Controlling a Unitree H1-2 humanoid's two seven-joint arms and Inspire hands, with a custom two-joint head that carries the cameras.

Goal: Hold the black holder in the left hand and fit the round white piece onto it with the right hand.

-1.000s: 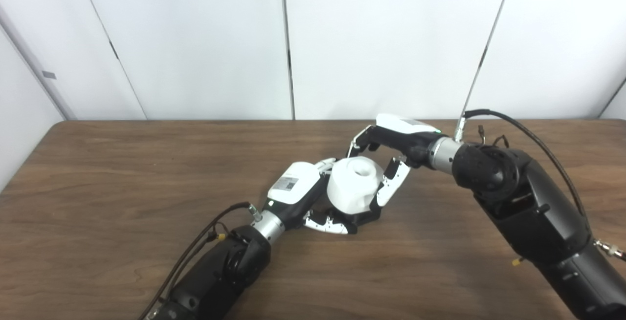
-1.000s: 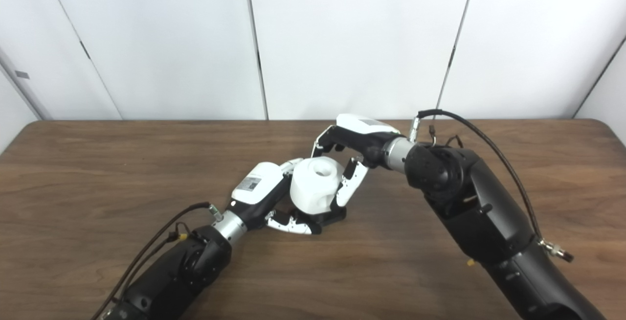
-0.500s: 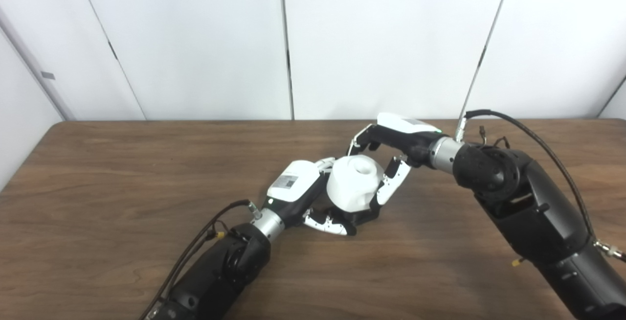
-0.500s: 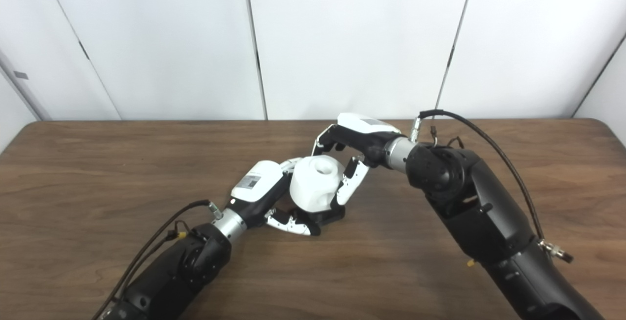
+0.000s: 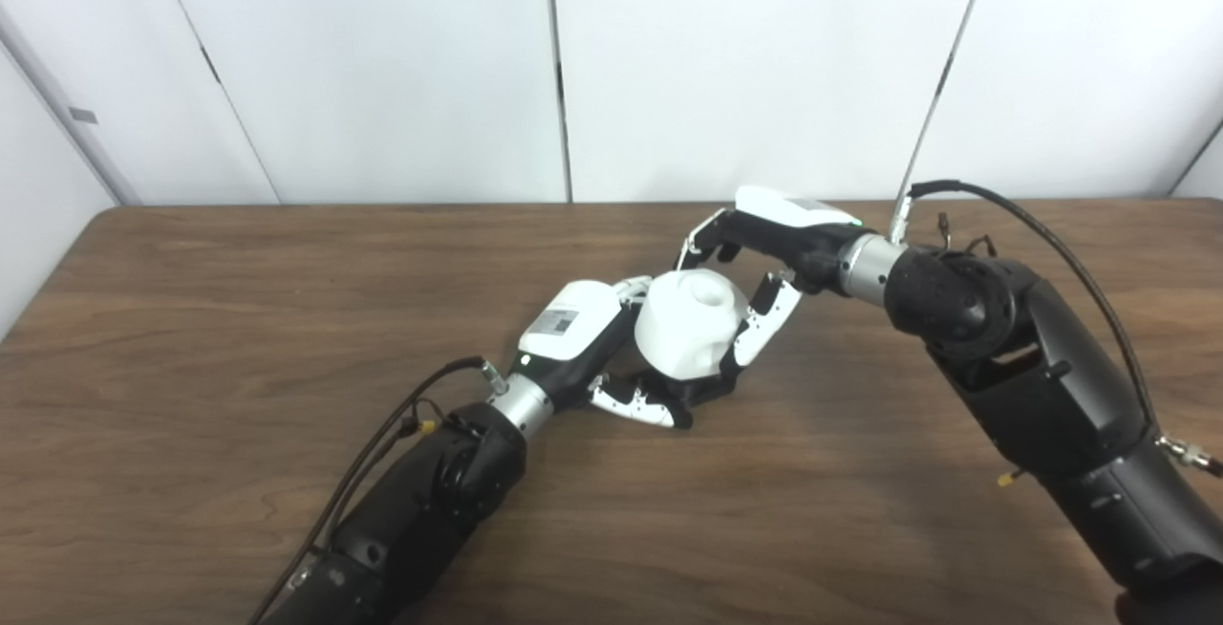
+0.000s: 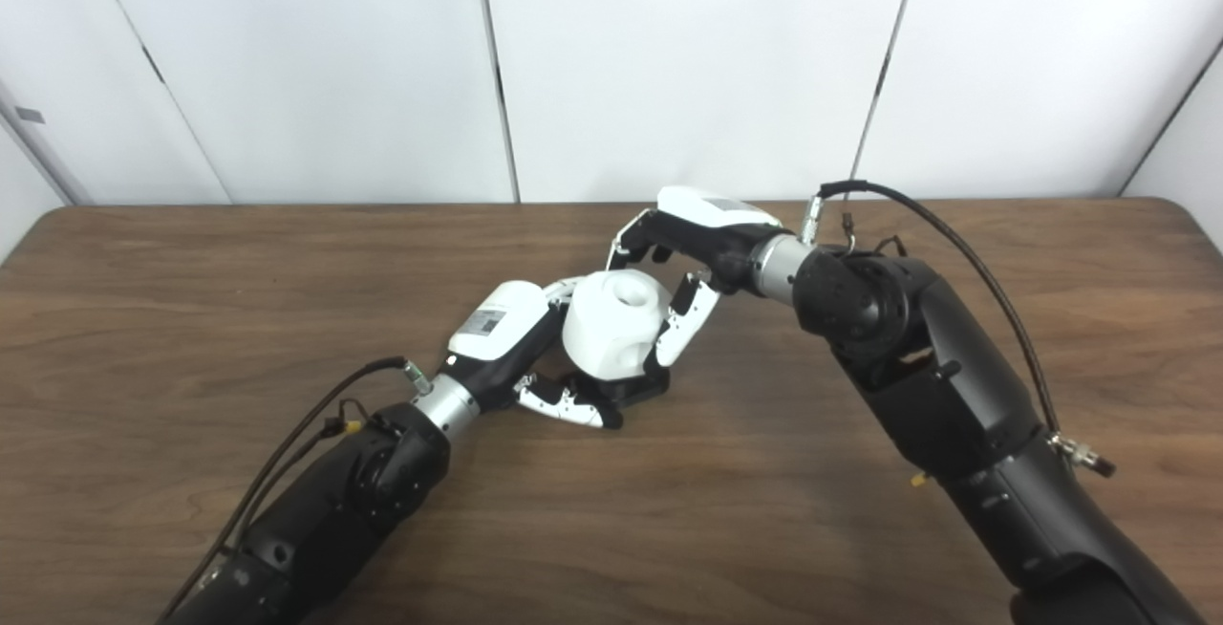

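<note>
Left eye view shows us the round white piece (image 5: 690, 324) sitting near the middle of the table (image 5: 191, 319), on top of the black holder (image 5: 702, 391), of which only a dark edge shows beneath it. We judge the two are already mated or nearly so, though the seam is hidden, so we cannot tell how fully it is seated.

Our left hand (image 5: 611, 357) comes in low from the left, with its fingers (image 5: 635, 405) curled around the base of the holder; we read this as a bracing grip that keeps the holder from sliding while the piece is pressed down. Our right hand (image 5: 755, 271) reaches across from the right, its fingers wrapped over the far side of the piece and its thumb (image 5: 760, 324) lying against the near right side, so it is clamped on the piece from two sides. That hold lets us steer and push it downward.

Around them the brown wood shows nothing else nearby. What stands in our way is mostly ourselves: both hands crowd the joint, and the cables (image 5: 1003, 200) trail off behind the wrists.
</note>
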